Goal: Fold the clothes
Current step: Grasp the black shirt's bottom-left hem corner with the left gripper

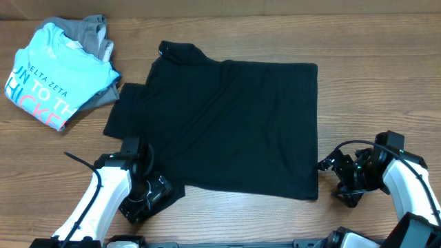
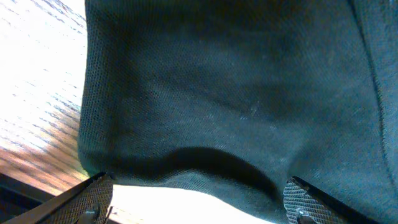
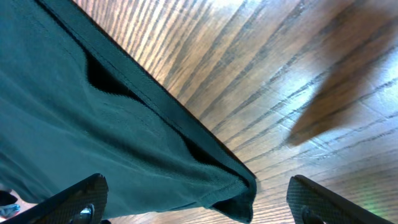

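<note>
At the far left, a light blue T-shirt (image 1: 48,76) lies folded on top of a grey garment (image 1: 89,29), right beside the black shirt. Neither belongs to this step.

The black T-shirt (image 1: 234,124) lies in the middle of the table (image 1: 386,83), mostly flat, its collar at the far left and one sleeve poking out to the left. I judge the folding barely begun. The cloth is a broad, loose rectangle, and every fold that would make it compact is still to do.

The left gripper (image 2: 199,202) sits at the shirt's near left corner. Its fingers (image 2: 93,199) stand wide apart with the fabric edge hanging just in front of them, and nothing is pinched.

The right gripper (image 3: 199,202) is at the near right corner. Its fingers (image 3: 81,199) are spread too, and the hem corner lies between them, not clamped. Both arms look set to grasp an edge.

Several things stay unclear. The black cloth hides its own creases in the overhead view, so I cannot tell whether it is one layer or already doubled over. The second sleeve is not visible. The left wrist view is filled with dark fabric and a bright glare below it, so the corner itself is hard to find there. Only the tips of each gripper's fingers show in the wrist views.
</note>
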You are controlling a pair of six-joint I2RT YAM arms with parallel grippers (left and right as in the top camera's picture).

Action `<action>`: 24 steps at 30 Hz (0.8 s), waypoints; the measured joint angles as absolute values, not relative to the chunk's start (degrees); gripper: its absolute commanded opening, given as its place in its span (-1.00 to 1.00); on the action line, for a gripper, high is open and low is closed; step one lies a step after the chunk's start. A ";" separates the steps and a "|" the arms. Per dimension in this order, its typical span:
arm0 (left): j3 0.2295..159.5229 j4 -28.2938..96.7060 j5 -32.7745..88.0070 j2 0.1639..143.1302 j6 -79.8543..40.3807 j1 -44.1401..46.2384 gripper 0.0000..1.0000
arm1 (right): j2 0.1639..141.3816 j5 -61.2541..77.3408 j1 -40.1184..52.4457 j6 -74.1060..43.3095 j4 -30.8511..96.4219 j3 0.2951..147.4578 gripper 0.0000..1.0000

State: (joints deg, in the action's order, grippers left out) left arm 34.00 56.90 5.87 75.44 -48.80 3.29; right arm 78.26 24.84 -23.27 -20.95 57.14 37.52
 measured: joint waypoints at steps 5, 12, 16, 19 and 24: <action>34.00 56.71 5.82 78.89 -50.39 3.29 0.29 | 78.26 25.26 -23.27 -20.93 57.06 37.52 0.93; 35.27 55.42 9.45 84.66 -51.09 3.29 -0.72 | 78.26 25.30 -23.27 -20.95 57.01 37.52 0.93; 35.38 56.55 9.15 85.01 -50.54 3.29 -0.92 | 78.26 25.28 -23.27 -20.93 56.82 37.52 0.91; 36.49 58.85 8.38 85.17 -49.50 3.29 -0.92 | 78.26 25.28 -23.27 -20.93 56.51 37.52 0.90; 41.45 64.73 5.63 85.08 -47.53 3.29 -0.90 | 78.26 25.26 -23.27 -20.95 56.66 37.52 0.87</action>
